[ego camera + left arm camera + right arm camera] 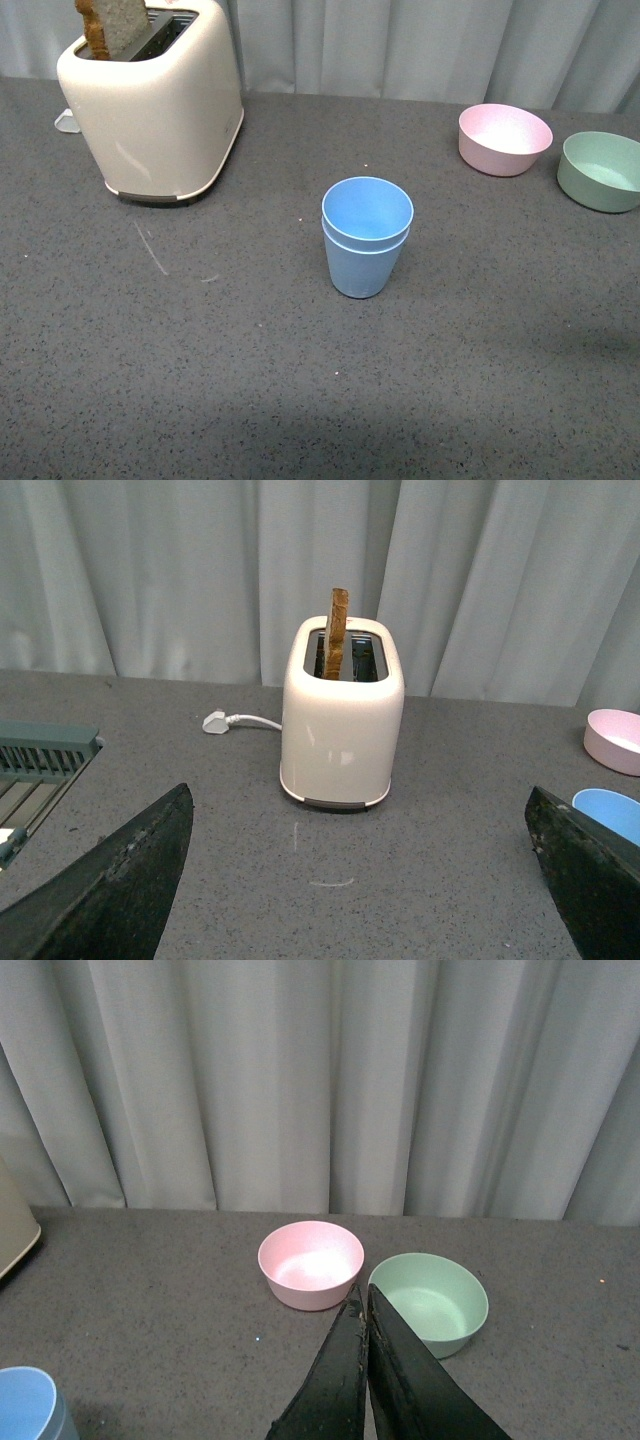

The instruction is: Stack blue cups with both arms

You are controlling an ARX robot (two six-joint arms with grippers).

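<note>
A speckled grey desk (200, 380) runs back to a pale pleated curtain (400, 45) along its far edge. A cream toaster (155, 105) stands at the far left corner, a slice of toast (110, 25) upright in one slot. Seen from the left wrist, a white plug (215, 722) and its cord lie on the desk just beside the toaster, and a slatted green rack (40, 765) sits near the desk's left edge.

A green bowl (602, 170) sits at the far right edge, with a pink bowl (504, 138) just beside it on its left, both upright and open-mouthed; whether the two touch is unclear.

The blue cups (366, 237) stand upright near the middle of the desk, one nested inside the other, the inner rim showing just above the outer one. They stand well apart from the toaster and the bowls, with nothing touching them.

Neither arm appears in the front view. The left fingers (100, 890) are spread wide at the two lower corners of the left wrist view, holding nothing, with the toaster framed between them. The right fingers (345, 1375) are pressed together, tips meeting in front of the two bowls, with nothing between them.
</note>
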